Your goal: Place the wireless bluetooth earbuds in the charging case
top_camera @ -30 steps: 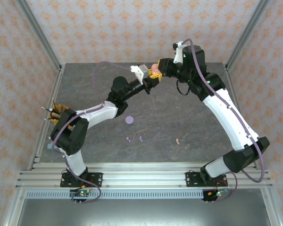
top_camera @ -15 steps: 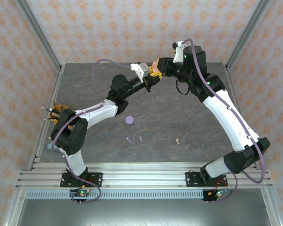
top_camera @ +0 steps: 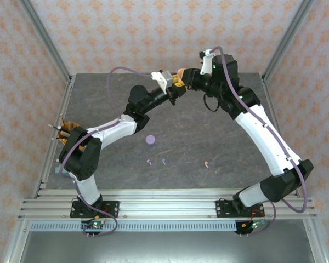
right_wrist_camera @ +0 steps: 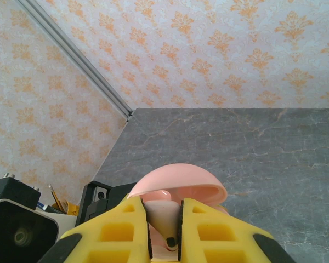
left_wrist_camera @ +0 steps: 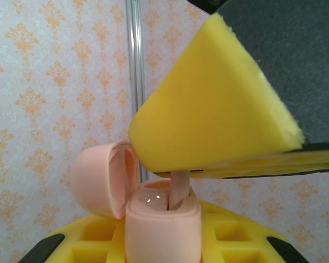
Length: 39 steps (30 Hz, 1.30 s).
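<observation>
A pale pink charging case [left_wrist_camera: 162,227] stands with its lid [left_wrist_camera: 101,178] swung open, and my left gripper [left_wrist_camera: 162,244] is shut on its body. My right gripper [right_wrist_camera: 164,233] is shut on a pale pink earbud [right_wrist_camera: 165,216]. Its stem [left_wrist_camera: 178,192] points down into the case's well. From above, both grippers meet at the far middle of the table, left gripper [top_camera: 174,92] under right gripper [top_camera: 180,83]. A second pink earbud [top_camera: 206,164] and two pale purple earbuds [top_camera: 148,162] [top_camera: 163,161] lie on the table near the front.
A round purple case [top_camera: 150,139] lies closed on the grey table [top_camera: 219,137], between the arms. A holder with pencils [top_camera: 66,130] sits at the left edge. Patterned walls and metal posts enclose the table.
My left gripper, with the case, has risen slightly. The things lying on the table have not moved.
</observation>
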Each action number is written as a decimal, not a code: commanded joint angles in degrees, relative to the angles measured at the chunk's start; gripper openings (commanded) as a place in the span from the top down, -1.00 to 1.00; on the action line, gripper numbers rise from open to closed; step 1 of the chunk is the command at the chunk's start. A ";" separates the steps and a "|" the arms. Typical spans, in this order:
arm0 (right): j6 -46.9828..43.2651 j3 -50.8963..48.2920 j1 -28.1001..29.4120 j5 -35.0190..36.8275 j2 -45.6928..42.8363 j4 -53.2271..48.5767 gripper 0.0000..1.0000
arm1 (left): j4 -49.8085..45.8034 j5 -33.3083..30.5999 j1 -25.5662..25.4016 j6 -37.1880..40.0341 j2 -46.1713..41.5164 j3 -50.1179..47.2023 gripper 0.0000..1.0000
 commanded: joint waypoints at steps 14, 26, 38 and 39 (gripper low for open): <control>-7.62 2.86 0.03 -6.54 1.94 -7.20 0.50 | 1.07 0.59 0.34 -0.46 1.26 3.66 1.00; -5.53 6.55 -0.26 -0.71 1.02 -6.91 0.00 | 1.07 0.47 0.38 -0.96 1.37 2.90 1.00; 4.57 3.21 -8.50 7.11 -5.98 -9.95 -0.13 | 0.55 -0.41 0.55 -0.55 -0.83 0.12 1.00; 5.25 2.19 -9.27 8.08 -6.90 -11.30 -0.16 | 0.55 -0.59 0.52 -0.38 -1.34 -0.63 1.00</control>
